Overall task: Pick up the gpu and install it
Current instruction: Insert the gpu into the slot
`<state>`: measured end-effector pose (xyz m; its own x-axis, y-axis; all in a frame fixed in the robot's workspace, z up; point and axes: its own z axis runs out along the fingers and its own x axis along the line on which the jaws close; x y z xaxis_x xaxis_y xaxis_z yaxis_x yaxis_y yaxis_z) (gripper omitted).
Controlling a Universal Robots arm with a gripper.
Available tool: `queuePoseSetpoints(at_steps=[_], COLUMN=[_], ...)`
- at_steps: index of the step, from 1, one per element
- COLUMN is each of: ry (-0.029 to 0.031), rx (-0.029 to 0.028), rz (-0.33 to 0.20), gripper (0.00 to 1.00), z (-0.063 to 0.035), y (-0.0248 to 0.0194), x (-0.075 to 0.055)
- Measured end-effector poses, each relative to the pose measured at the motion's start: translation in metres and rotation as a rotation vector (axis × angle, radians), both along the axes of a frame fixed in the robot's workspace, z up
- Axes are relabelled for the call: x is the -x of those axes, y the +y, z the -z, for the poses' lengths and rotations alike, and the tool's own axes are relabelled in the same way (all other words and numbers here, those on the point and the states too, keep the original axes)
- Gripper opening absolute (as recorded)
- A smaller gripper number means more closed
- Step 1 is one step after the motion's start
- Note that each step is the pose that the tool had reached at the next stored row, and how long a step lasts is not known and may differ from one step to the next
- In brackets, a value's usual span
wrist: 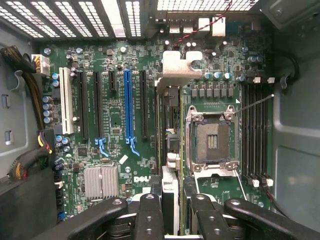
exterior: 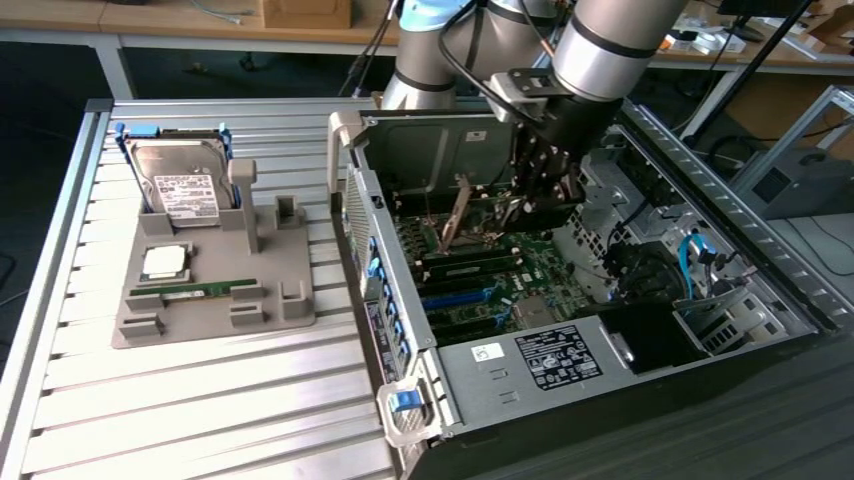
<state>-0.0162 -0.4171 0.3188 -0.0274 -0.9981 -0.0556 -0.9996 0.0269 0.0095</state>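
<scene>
One gpu (wrist: 170, 145), pinched edge-on between the fingers (wrist: 172, 210), hangs inside the open computer case (exterior: 747, 250) above the motherboard (wrist: 115, 115). Its long axis runs twelve-to-six, parallel to the blue slot (wrist: 127, 107) at nine o'clock.

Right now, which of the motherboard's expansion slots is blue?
The one long blue slot; black slots flank it, and the white slot ends the row, farthest from the CPU socket.

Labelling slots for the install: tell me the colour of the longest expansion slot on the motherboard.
Blue; the long slot shows best in the wrist view, among black slots.
</scene>
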Motion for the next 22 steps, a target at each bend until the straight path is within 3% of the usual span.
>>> queuePoseSetpoints(at_steps=[22], ry=[-0.0001], rx=[0.0], rz=[0.0], gripper=[0.27], z=[0.0023], y=[-0.0017], x=[0.0068])
